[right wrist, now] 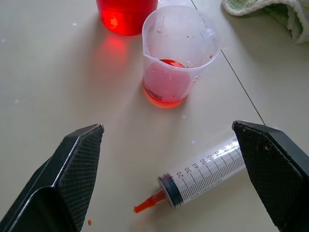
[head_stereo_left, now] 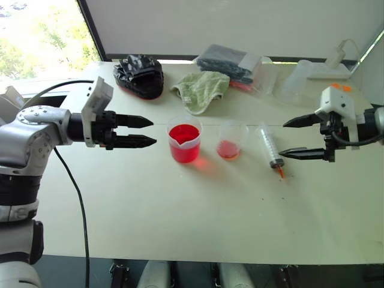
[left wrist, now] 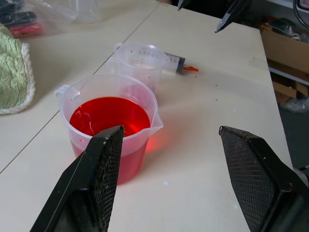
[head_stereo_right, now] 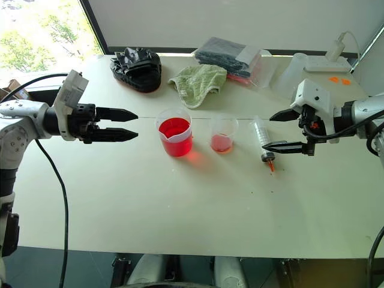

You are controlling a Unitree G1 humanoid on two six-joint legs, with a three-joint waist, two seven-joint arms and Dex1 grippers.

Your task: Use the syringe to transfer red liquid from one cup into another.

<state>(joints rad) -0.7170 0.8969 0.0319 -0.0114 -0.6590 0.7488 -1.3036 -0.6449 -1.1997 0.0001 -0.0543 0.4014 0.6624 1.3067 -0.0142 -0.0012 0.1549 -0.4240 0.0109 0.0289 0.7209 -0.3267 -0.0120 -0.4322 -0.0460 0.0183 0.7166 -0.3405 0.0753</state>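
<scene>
Right pincer (head_stereo_left: pixel 295 137) jaws apart, empty, hovering just right of the syringe (head_stereo_left: pixel 270 146). Syringe lies flat on the counter (head_stereo_left: pixel 180 216), tip toward the robot. Cup (head_stereo_left: pixel 230 140) just left of it; beaker (head_stereo_left: pixel 184 141) of red liquid (head_stereo_left: pixel 183 133) further left. Left pincer (head_stereo_left: pixel 147 131) apart, empty, left of beaker.

On the bench (head_stereo_left: pixel 180 216), three items stand in a row: beaker (head_stereo_left: pixel 184 143) at left, cup (head_stereo_left: pixel 230 140) just right of it, syringe (head_stereo_left: pixel 271 148) lying right of the cup, tip toward the near edge. Liquid (head_stereo_left: pixel 183 133) sits in the beaker. Behind the row lie a cloth (head_stereo_left: pixel 201 89), a pouch (head_stereo_left: pixel 141 75) to its left and a bag (head_stereo_left: pixel 231 65) to its right. The left gripper (head_stereo_left: pixel 144 132) hangs left of the beaker; the right gripper (head_stereo_left: pixel 291 138) is just right of the syringe.
</scene>
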